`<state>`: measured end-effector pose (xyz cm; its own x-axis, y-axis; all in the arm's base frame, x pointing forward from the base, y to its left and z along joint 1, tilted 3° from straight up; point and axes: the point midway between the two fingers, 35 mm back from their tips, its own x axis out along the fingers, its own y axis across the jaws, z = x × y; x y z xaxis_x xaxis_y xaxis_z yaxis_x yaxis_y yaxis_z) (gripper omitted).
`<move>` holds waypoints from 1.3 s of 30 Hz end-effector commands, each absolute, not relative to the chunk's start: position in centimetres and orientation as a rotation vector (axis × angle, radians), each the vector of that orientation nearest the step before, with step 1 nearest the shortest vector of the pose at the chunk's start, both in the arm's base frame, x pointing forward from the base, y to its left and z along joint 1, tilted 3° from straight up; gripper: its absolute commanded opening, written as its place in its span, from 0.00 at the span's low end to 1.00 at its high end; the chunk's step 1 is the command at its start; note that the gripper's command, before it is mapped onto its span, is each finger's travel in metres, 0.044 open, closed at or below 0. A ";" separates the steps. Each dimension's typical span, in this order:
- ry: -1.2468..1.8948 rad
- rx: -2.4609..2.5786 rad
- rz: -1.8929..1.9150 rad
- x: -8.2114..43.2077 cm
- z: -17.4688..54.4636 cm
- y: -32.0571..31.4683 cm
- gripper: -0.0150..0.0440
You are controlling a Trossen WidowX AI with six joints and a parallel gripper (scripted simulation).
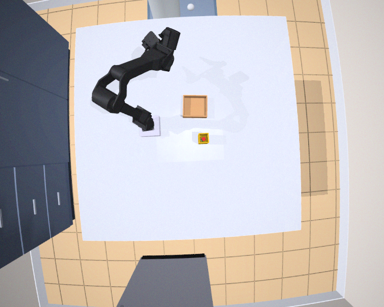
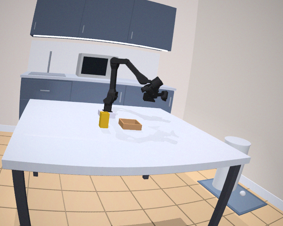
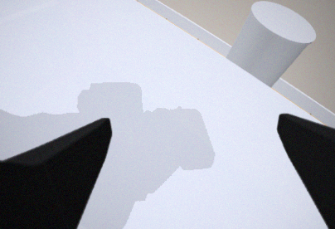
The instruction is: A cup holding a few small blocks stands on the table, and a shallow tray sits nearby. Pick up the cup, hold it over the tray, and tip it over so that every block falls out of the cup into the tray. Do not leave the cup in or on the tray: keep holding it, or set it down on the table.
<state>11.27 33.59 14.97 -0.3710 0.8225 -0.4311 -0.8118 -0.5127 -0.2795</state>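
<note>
The fingers [image 1: 159,39] [image 2: 156,97] are spread wide with nothing between them, raised above the table [image 1: 185,198] [image 2: 127,150] [image 3: 166,68] toward its edge by the white cylinder [image 1: 165,8] [image 2: 230,158] [image 3: 271,39]. Well apart from them and lower, the yellow cup [image 1: 199,138] [image 2: 104,119] stands upright around mid-table, far from every corner, a red block [image 1: 203,139] visible inside. The tan tray [image 1: 194,116] [image 2: 130,126] lies near the cup, on its side toward that same edge.
</note>
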 end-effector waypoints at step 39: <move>0.386 -0.299 0.820 28.1 13.9 7.3 1.00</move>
<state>27.90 9.17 14.01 0.5671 0.6931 -0.4450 -0.8048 0.5813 -0.1203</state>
